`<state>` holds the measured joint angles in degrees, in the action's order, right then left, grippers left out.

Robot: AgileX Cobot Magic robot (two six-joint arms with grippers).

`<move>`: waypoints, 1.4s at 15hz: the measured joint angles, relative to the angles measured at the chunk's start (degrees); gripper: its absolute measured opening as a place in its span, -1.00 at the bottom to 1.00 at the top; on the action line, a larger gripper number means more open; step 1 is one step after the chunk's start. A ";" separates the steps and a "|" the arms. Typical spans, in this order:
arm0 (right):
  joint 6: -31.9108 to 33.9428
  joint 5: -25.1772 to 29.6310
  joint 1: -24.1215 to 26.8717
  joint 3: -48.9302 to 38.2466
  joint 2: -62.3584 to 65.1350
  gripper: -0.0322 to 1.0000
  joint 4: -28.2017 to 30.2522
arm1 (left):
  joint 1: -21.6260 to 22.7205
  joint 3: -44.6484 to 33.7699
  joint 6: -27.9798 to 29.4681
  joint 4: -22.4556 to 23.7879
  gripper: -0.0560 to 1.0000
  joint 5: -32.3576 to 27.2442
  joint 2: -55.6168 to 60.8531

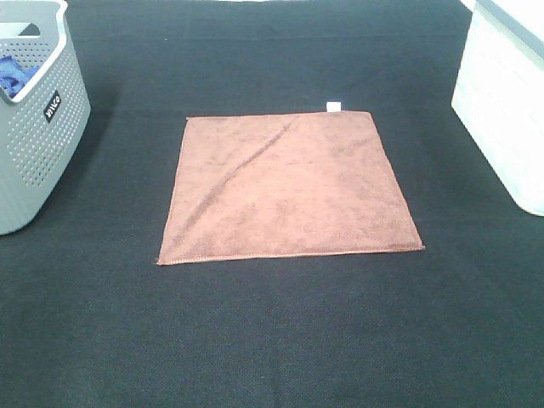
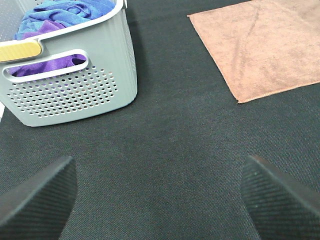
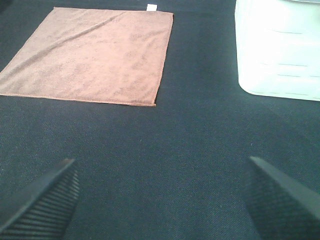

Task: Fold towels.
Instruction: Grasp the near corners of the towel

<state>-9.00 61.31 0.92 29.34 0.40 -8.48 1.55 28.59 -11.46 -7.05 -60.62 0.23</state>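
A reddish-brown square towel (image 1: 289, 185) lies flat and unfolded in the middle of the black table, with a small white tag (image 1: 334, 106) at its far right corner and a diagonal crease. It also shows in the left wrist view (image 2: 260, 47) and the right wrist view (image 3: 95, 55). Neither gripper shows in the exterior high view. My left gripper (image 2: 160, 200) is open and empty over bare cloth, well short of the towel. My right gripper (image 3: 160, 200) is open and empty too, short of the towel's near right corner.
A grey perforated basket (image 1: 38, 127) stands at the left edge and holds blue and purple cloths (image 2: 65, 15). A white bin (image 1: 506, 93) stands at the right edge. The black table cloth (image 1: 272, 340) stretches in front of the towel.
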 joint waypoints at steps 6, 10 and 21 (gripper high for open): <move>0.00 0.00 0.00 0.00 0.00 0.67 0.00 | 0.00 0.00 0.00 0.00 0.71 0.00 0.00; 0.00 0.00 0.00 0.00 0.00 0.67 0.00 | 0.00 0.00 0.00 0.00 0.71 0.00 0.00; 0.00 0.00 0.00 0.00 0.00 0.67 0.00 | 0.00 0.00 0.00 0.00 0.71 0.00 0.00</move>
<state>-9.00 61.31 0.92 29.34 0.40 -8.48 1.55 28.59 -11.46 -7.05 -60.62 0.23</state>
